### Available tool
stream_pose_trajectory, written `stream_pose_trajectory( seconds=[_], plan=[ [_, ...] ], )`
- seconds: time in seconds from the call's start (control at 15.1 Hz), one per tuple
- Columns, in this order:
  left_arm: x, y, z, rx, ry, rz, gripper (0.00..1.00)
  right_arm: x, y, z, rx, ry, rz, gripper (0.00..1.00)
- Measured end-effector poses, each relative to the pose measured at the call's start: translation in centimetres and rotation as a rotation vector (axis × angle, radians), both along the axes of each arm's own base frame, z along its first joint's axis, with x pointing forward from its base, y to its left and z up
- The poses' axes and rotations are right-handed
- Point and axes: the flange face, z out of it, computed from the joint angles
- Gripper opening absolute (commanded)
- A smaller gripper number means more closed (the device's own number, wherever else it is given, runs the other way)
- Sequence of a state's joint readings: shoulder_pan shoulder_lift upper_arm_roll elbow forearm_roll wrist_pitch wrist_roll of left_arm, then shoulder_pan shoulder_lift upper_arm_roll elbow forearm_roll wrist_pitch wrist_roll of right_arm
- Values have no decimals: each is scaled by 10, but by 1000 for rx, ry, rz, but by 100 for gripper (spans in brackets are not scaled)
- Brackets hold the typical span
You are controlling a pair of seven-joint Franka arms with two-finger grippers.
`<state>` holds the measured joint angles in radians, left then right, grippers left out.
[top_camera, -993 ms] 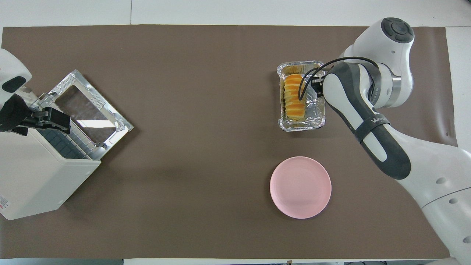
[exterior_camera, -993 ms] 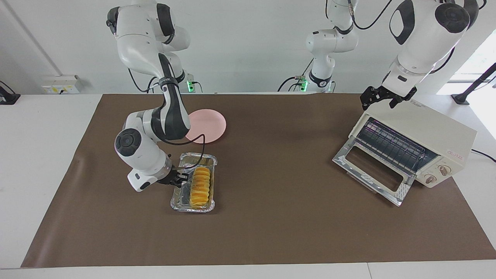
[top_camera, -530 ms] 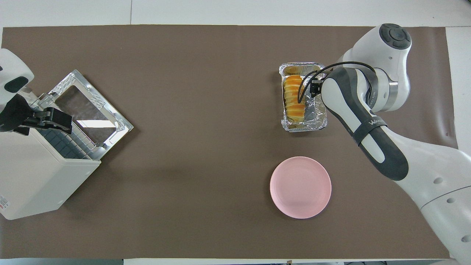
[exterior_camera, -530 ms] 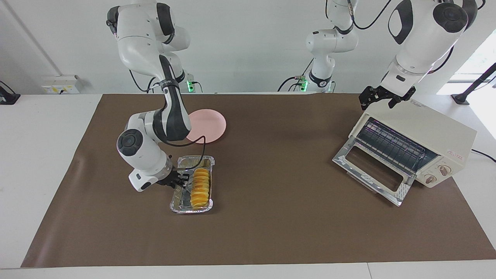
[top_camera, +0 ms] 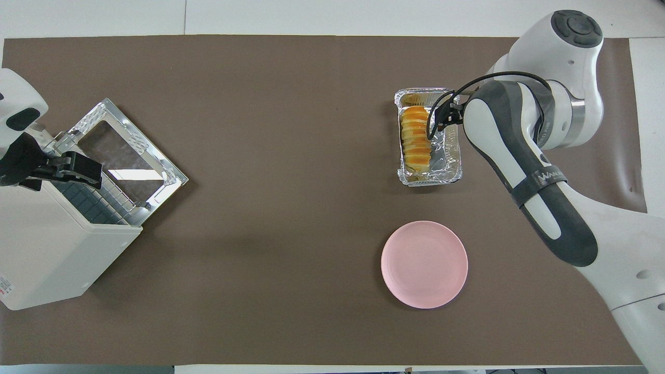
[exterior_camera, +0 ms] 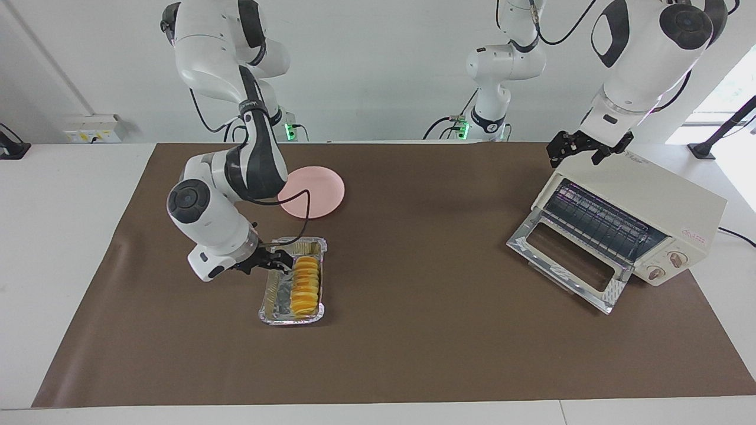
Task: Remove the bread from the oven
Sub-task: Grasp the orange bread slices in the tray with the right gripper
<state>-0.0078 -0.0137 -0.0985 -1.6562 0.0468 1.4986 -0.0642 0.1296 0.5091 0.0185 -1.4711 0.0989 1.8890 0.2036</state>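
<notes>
On the brown mat (exterior_camera: 413,354), taking the facing view as a clock face, the right gripper (exterior_camera: 279,260) hangs at about eight o'clock, over the edge of the foil tray (exterior_camera: 269,300) at the corner nearest the robots. Whether it grips anything cannot be told from here. A black cable (exterior_camera: 308,217) loops from its wrist above the tray. The bread (exterior_camera: 306,284) is out of the oven: it lies lengthwise in the tray, along the side toward the left arm's end of the table, with bare foil beside it. At ten o'clock, nearer to the robots than the tray and apart from it, sits the pink plate (exterior_camera: 319,190), its rim partly covered by the right arm's forearm. A band on that forearm carries white lettering (top_camera: 540,176) that seems to begin "WAN"; the rest is not legible. The middle of the mat lies between these things and the oven (exterior_camera: 661,195), which stands well apart at three o'clock, turned at an angle. Its glass door (exterior_camera: 564,260) is dropped open onto the mat, its wire rack (exterior_camera: 596,221) shows, and its two knobs (exterior_camera: 667,265) sit below a small red label (exterior_camera: 697,234) too small to read. The left gripper (exterior_camera: 582,147) hangs over the oven's top edge above the opening; it is open.
</notes>
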Motion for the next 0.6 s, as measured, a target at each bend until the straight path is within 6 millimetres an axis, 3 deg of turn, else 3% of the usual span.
stream_pose_trajectory(
  seconds=[0.26, 0.33, 0.6],
  plan=[
    [1, 6, 0, 0, 0, 11, 100, -9, 53, -2, -55, -4, -21, 100],
    [1, 6, 0, 0, 0, 12, 100, -9, 59, -7, -62, -7, -22, 100],
    [1, 6, 0, 0, 0, 12, 100, -7, 50, -36, -72, 8, -37, 100]
  ],
)
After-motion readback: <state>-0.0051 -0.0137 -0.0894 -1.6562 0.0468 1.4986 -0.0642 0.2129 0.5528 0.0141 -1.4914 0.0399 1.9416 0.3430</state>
